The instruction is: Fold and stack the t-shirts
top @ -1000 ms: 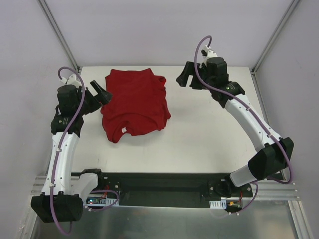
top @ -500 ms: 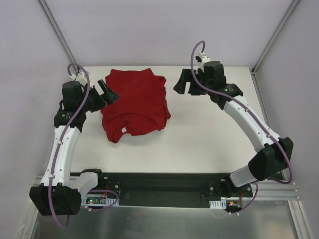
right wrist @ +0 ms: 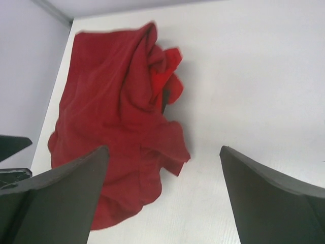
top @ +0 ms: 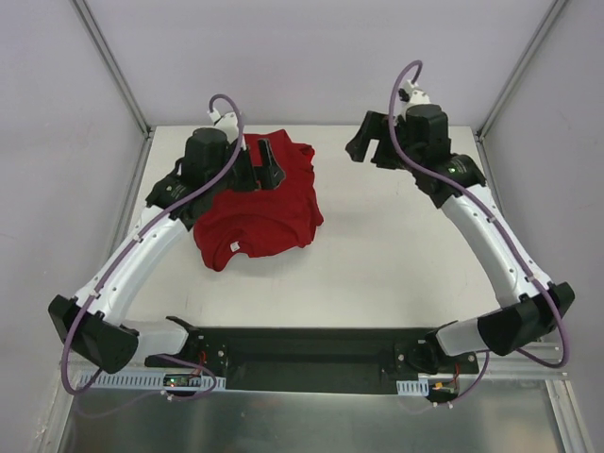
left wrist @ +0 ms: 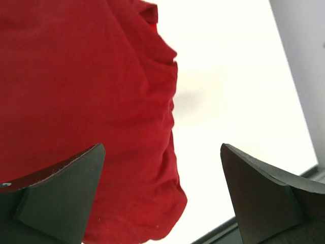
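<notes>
- The white table [top: 396, 255] is seen from above, with grey walls along its left, far and right edges; most of its right half is bare.
- The two arms are bolted at the near edge. The left arm [top: 142, 255] is stretched over the shirt, and the right arm [top: 491, 236] is bent towards the far edge, right of the middle.
- The deep-red shirt [top: 264, 203] is spread loosely in the far-left part of the table, from the far edge towards the middle. It is rumpled, with bunched folds at its far-right corner [right wrist: 162, 76]. Whether more than one shirt is in the heap cannot be told.
- The left gripper [top: 260, 168] is held over the far part of the shirt with its jaws spread wide and nothing between them. In the left wrist view one finger [left wrist: 56, 198] is seen against the red cloth [left wrist: 76, 76] and the other against bare table. The gripper is not touching the cloth.
- The right gripper [top: 370, 149] is held near the far edge, apart from the shirt's right side, released and empty.
- A small white label [top: 233, 247] is seen at the shirt's near edge.
</notes>
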You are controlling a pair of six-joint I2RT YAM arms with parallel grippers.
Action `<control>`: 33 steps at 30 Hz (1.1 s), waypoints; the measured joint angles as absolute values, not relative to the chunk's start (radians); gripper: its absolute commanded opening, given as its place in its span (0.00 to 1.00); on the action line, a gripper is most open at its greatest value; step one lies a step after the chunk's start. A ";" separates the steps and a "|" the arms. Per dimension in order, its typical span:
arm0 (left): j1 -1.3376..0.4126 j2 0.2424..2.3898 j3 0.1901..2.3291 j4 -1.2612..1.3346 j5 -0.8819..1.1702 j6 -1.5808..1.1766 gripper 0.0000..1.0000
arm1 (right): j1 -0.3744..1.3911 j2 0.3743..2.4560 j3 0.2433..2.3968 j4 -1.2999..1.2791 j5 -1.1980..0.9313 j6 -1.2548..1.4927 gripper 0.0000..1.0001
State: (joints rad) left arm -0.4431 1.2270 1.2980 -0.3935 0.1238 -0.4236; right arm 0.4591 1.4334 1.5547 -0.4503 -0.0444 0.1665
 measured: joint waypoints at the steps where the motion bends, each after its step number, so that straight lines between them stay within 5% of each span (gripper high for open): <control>1: -0.460 1.245 1.322 -0.397 0.103 -0.420 0.99 | 0.452 1.423 1.568 -0.465 -0.019 0.174 0.96; 9: -0.641 1.532 1.581 -0.405 -0.065 -0.381 0.98 | 0.210 1.253 1.458 -0.568 -0.006 0.268 0.96; 19: -0.791 1.919 1.866 -0.458 -0.105 -0.373 0.97 | 0.168 1.200 1.405 -0.641 0.055 0.222 0.96; 33: -0.812 1.988 1.848 -0.538 -0.097 -0.436 0.96 | 0.108 1.152 1.380 -0.655 0.020 0.191 0.96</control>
